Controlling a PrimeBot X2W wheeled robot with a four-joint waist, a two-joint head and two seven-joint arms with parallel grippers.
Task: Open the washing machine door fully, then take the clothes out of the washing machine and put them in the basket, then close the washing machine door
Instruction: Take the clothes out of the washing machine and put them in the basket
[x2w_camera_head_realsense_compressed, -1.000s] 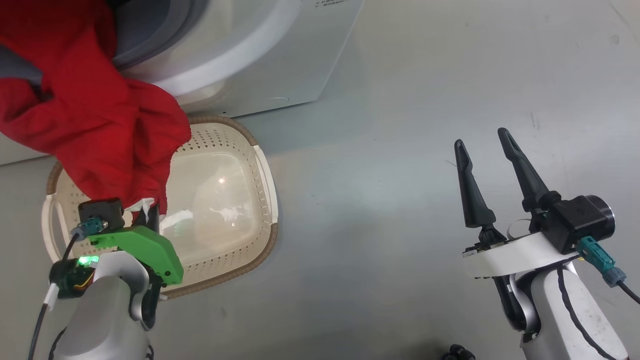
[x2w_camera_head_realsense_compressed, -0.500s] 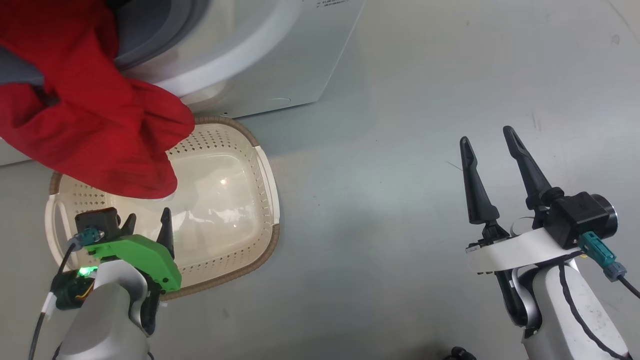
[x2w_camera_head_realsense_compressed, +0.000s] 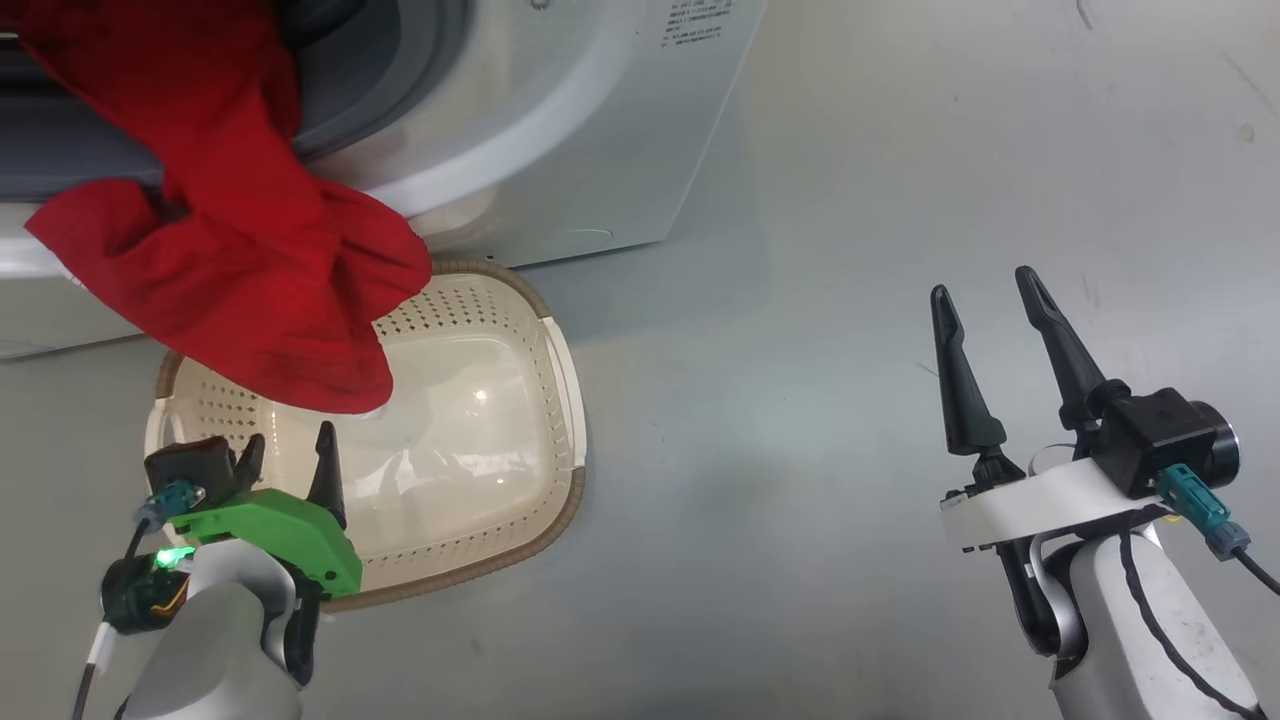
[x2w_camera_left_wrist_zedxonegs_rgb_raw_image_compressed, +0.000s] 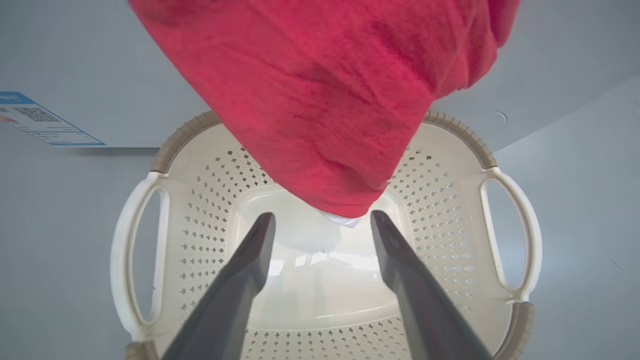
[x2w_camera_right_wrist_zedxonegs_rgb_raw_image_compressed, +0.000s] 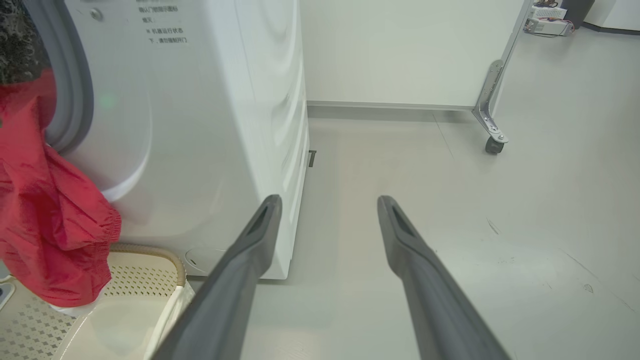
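Red fabric garment is released: your left gripper, clamped a second ago, gapes over the cream perforated basket. Garment dangles above basket, top caught in white washing machine: not delivered.

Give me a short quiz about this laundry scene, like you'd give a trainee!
1. True or false: the left gripper grips the red clothes.
2. What lies directly under the hanging clothes? A) bare floor B) the basket C) a chair
3. Where does the clothes' upper end lie?
Key: 1 false, its jaws stand open. 2 B. 3 In the washing machine, at its opening.
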